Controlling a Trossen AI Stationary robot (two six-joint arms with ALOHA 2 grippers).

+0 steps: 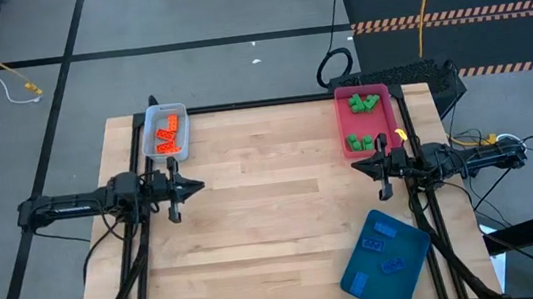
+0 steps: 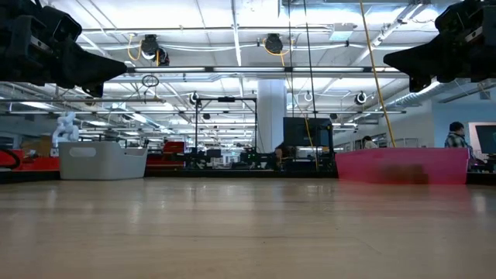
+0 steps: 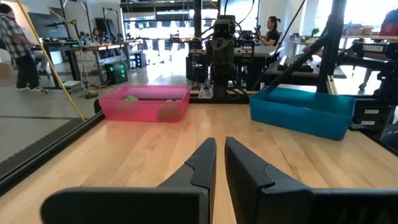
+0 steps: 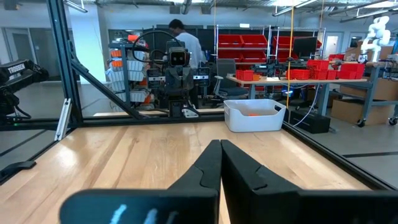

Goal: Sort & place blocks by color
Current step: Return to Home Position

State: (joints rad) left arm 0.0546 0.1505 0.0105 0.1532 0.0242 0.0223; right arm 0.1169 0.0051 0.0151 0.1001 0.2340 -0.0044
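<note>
The table [image 1: 274, 219] is a slab of pale, narrow wooden planks with a smooth matte grain, framed by dark metal rails.

At its far left corner stands a pale grey bin [image 1: 151, 132], a small rounded-cornered plastic tub with upright walls. The orange blocks [image 1: 168, 135] lie in it in a loose heap, studded and glossy.

At the far right corner sits the pink tray [image 1: 342, 121], a shallow rectangle of semi-clear plastic. The green blocks [image 1: 365, 103] are inside it in two clusters, one at the far end and one at the near end. A tiny yellow piece [image 1: 400, 135] lies just beside the tray's outer wall.

The blue tray [image 1: 413, 243], flat and low-walled, lies turned at an angle near the table's front right corner. The blue blocks [image 1: 384, 229] are spread across its floor, nearly the same shade as the plastic beneath them.

The left gripper [image 1: 199, 186] hangs above the table's left side, pointing inward. Its two dark wedge-shaped fingers [image 3: 205, 163] are drawn together to a thin slit and hold nothing.

The right gripper [image 1: 354, 168] hangs opposite it over the right side, near the pink tray's near end. Its tapered matte-black fingers [image 4: 208, 163] are pressed together, tip against tip, and are empty
</note>
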